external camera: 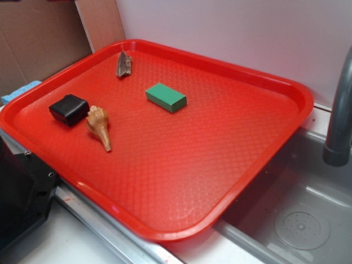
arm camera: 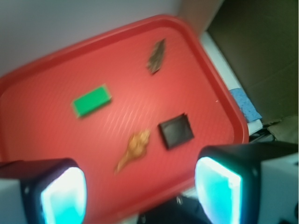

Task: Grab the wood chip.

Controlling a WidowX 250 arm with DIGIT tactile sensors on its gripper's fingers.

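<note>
Your gripper [arm camera: 140, 191] hangs with fingers wide apart, holding nothing. The wood chip [arm camera: 157, 56] lies toward twelve o'clock, far across the tray [arm camera: 42, 140], its long axis running roughly one-to-seven.

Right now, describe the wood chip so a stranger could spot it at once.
Start at the red tray beside the sink. Near its far rim, behind the green block, lies the wood chip. It is a small grey-brown jagged sliver, rough and pointed, unlike the smooth tan seashell and the black block.
</note>
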